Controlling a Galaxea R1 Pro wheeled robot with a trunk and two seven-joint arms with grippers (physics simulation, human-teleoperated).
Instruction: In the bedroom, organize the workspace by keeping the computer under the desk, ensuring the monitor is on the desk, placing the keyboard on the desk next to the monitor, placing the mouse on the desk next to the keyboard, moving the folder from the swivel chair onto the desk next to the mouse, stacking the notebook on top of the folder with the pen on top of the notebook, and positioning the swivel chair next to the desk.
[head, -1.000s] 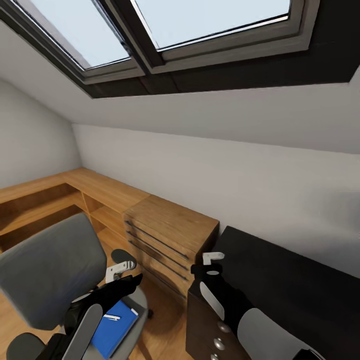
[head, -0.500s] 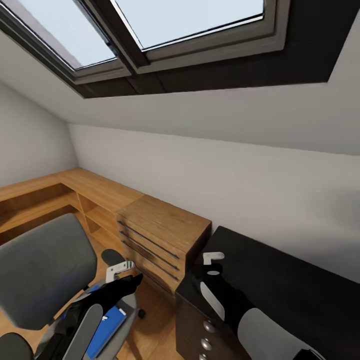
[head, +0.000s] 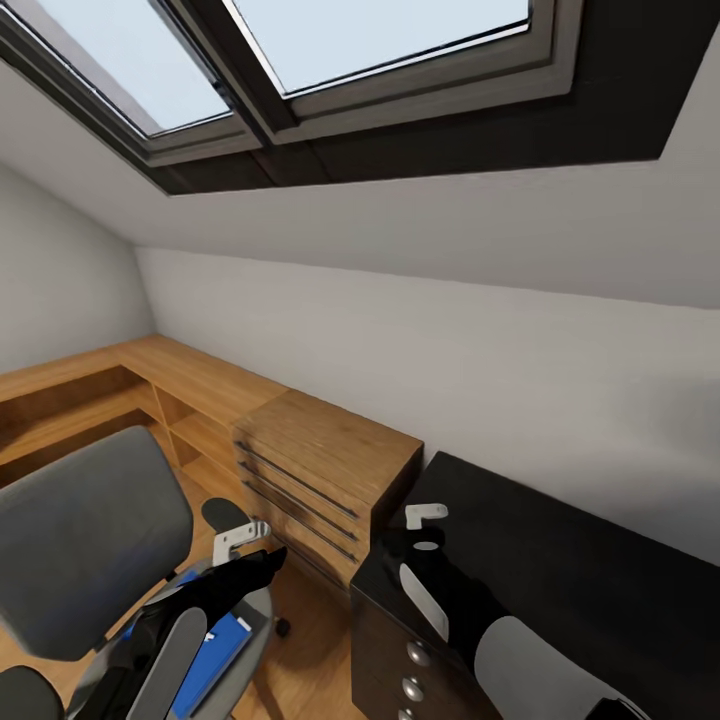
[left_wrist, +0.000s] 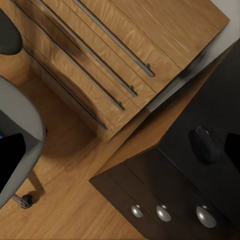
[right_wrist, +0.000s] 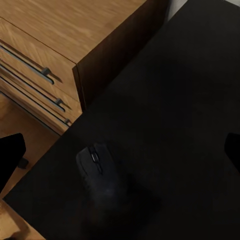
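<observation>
1. Between one second ago and half a second ago the whole head view slid: the skylight, the wooden drawer unit (head: 325, 470) and the dark desk (head: 590, 560) all shifted toward the left of the frame. That is your camera turning, not the furniture moving. Over the last half second the view has held steady.
2. The swivel chair (head: 85, 540) sits at the lower left of the head view. The blue folder (head: 222, 650) lies on its seat, partly hidden behind the left arm, with more of it covered than one second ago.
3. The mouse (right_wrist: 102, 175) already rests on the desk near its corner, seen at the lower centre of the right wrist view and at the right edge of the left wrist view.
4. The left gripper (head: 250, 555) hangs above the chair seat at lower centre-left; you cannot tell how far its fingers are spread. The right gripper (head: 425, 525) hovers over the desk corner, and its spread is likewise unclear. Neither visibly holds anything.
5. Judgement: the folder transfer is not yet begun. The turn favours the desk, so your left arm must reach down to the folder next.
</observation>
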